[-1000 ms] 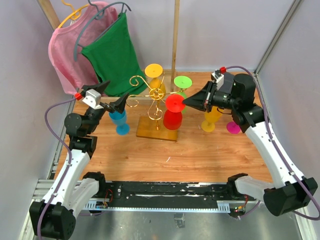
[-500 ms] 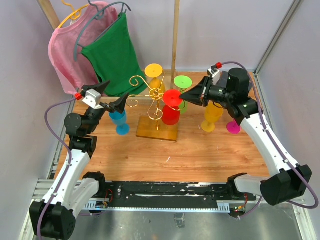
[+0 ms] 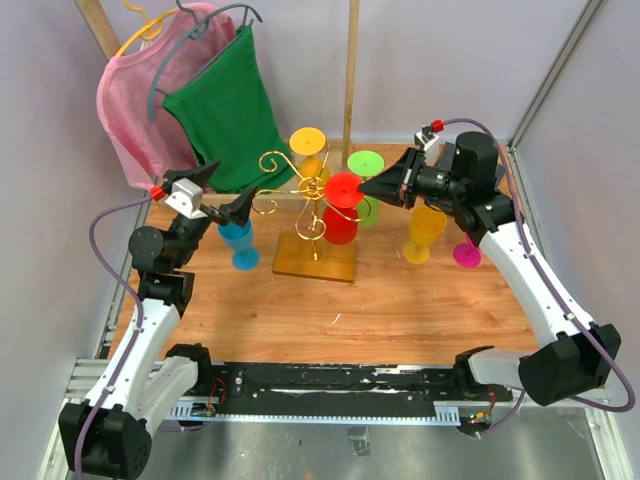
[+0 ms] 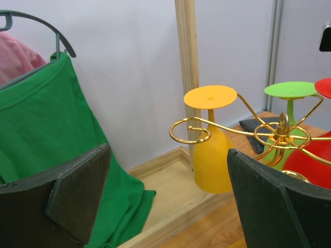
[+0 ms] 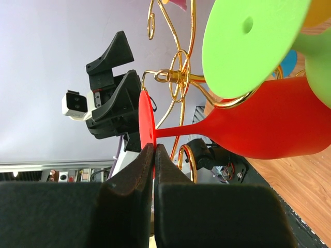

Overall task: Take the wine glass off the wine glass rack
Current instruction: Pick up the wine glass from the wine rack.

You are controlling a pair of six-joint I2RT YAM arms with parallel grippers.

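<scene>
Wine glass [image 3: 341,228] had moved sideways, foot pinched in the right gripper's [image 3: 364,187] tight-closed tips, not yet clear of the wine glass rack [image 3: 300,262]; left gripper [image 3: 225,190] gaped empty.

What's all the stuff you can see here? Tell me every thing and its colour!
wine glass rack: one, gold wire, wood base, mid-table
red wine glass: one, red, upside down on the rack
yellow glasses: two, yellow, one on rack, one on table at right
green glass: one, green, on rack
blue glass: one, blue, table left of rack
pink glass: one, pink, table right
shirts: two, pink and green, hangers, back left
left gripper: one, black, open
right gripper: one, black, pinching red glass's foot
</scene>
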